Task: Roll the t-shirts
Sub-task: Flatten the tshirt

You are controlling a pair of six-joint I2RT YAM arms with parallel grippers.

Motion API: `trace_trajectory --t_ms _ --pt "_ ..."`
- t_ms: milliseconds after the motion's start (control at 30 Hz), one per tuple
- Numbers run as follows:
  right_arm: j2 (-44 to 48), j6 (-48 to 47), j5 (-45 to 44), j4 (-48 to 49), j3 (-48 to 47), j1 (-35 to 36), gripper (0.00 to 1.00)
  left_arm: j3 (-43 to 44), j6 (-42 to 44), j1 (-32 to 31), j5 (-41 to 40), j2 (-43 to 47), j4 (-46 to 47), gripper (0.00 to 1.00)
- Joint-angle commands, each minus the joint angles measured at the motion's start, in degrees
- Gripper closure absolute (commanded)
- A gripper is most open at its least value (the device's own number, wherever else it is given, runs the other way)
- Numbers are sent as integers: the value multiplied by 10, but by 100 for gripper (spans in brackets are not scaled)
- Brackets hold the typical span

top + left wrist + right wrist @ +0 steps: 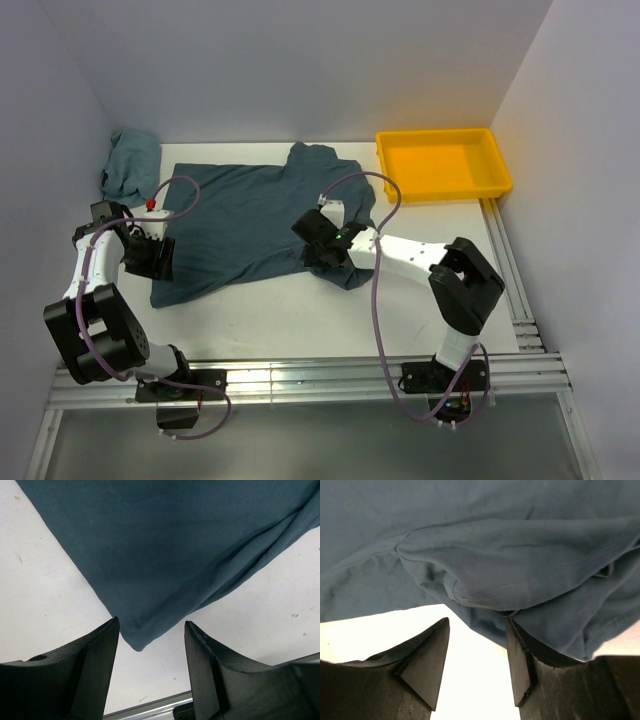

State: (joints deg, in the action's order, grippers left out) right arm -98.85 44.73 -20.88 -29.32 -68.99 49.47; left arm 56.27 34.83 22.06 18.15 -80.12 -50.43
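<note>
I am looking at the spread t-shirt [240, 215] lying flat on the white table [300, 310], left of the middle, with its collar pointing toward the yellow tray [440, 135] in the far right corner. A second t-shirt [130, 165] is sitting bunched up in the far left corner, apart from both arms.

I am holding the left gripper [152, 256] low over the near left corner of the spread shirt. In the left wrist view its jaws are standing well apart and gripping nothing. The hemmed corner [136, 641] is showing in the gap between the two black fingers [95, 655], and neither finger is pressing on it.

I am keeping the right gripper [318, 240] at the shirt's right side, over the rumpled cloth near the sleeve. In the right wrist view its jaws are also standing wide with nothing held. A folded sleeve edge [520, 587] with a stitched hem is lying just ahead of the fingertips [432, 650]. The cloth is reaching the tip of the other finger, though I cannot tell whether they are touching.
</note>
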Motion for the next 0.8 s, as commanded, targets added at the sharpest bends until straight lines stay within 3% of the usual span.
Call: trace_trajectory --t_ms 0,233,467,767 --pt "-13 23 -2 27 -9 3 43 18 4 2 14 9 0 40" --pt "-43 17 -8 37 -29 -3 43 17 3 2 14 9 2 40" --pt "-65 8 -19 36 -71 -25 79 16 2 3 14 9 2 40" --pt "-114 -50 3 17 -168 -77 95 19 1 3 15 2 1 40"
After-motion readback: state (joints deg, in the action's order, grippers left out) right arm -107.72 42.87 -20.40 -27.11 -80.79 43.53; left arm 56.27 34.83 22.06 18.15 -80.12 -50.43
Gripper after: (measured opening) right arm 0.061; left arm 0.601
